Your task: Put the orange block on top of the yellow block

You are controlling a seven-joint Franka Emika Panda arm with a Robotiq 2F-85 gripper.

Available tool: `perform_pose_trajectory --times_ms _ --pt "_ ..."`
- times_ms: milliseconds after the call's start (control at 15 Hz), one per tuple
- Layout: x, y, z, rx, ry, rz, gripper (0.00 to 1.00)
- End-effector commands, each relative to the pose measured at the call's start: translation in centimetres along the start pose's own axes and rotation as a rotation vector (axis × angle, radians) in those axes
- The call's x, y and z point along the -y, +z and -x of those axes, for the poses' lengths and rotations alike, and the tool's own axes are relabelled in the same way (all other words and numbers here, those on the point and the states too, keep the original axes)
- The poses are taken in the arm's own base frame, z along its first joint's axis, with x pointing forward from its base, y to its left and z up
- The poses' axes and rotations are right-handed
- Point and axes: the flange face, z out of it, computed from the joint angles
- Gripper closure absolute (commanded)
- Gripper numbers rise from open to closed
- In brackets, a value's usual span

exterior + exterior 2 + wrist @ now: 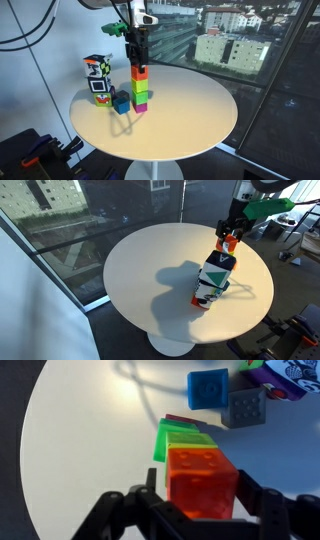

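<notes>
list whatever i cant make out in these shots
- In an exterior view the patterned carton hides the stack below the orange block.
- The orange block covers most of the yellow block in the wrist view.
- The gripper is blurred and cut off by the wrist view's bottom edge; grip unclear.

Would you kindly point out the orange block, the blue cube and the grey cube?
orange block (203,480), wrist view, studded top face.
blue cube (208,387), wrist view, top face.
grey cube (248,406), wrist view, top face.
</notes>
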Motion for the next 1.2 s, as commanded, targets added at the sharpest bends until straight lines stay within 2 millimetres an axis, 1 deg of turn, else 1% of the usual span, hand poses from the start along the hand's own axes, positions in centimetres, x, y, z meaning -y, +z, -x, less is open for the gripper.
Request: perform_pose_trajectory --times_ms 0,133,467,667,867,1133 --pt "-0.3 -0.7 -0.3 0.021 0.009 0.023 0.00" --pt "-0.4 -1.1 -0.1 0.034 0.004 0.012 0.00" --pt "-1.0 -3.0 0.7 0.055 -0.018 -0.037 0.00" --pt "-1.8 -4.3 1.5 0.069 -0.046 -0.055 0.00" --pt "-2.9 -5.3 2.9 0.085 -0.086 -0.053 0.00" --pt "-5.2 -6.1 5.0 0.101 -0.123 -0.035 0.00"
